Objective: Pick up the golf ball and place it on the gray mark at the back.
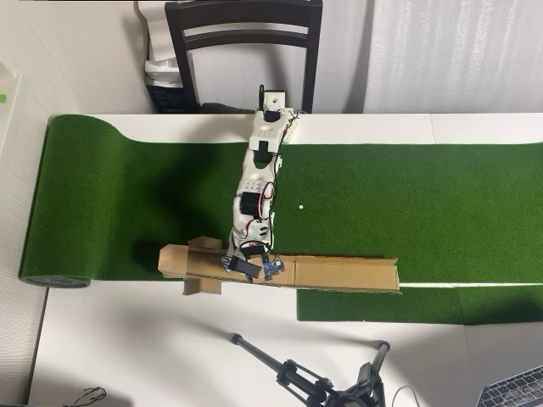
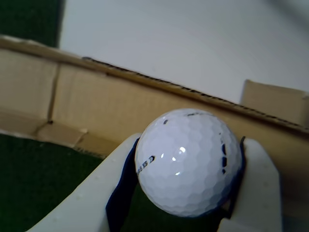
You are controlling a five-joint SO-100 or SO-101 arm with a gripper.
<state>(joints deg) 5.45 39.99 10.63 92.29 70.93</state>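
In the wrist view the white dimpled golf ball (image 2: 188, 162) sits clamped between my gripper's (image 2: 191, 145) two white fingers, one of them at the left (image 2: 91, 198). Behind it is the tan cardboard wall (image 2: 120, 106). In the overhead view the white arm reaches from the back edge down to the cardboard trough (image 1: 348, 273), with the gripper (image 1: 246, 264) over its left part. The gripper hides the ball there. The gray mark is not visible in either view.
Green turf (image 1: 407, 203) covers the table, with a tiny white dot (image 1: 300, 206) right of the arm. A dark chair (image 1: 244, 34) stands behind the table. A black tripod (image 1: 314, 381) lies at the front, and a laptop corner (image 1: 517, 392) is at the bottom right.
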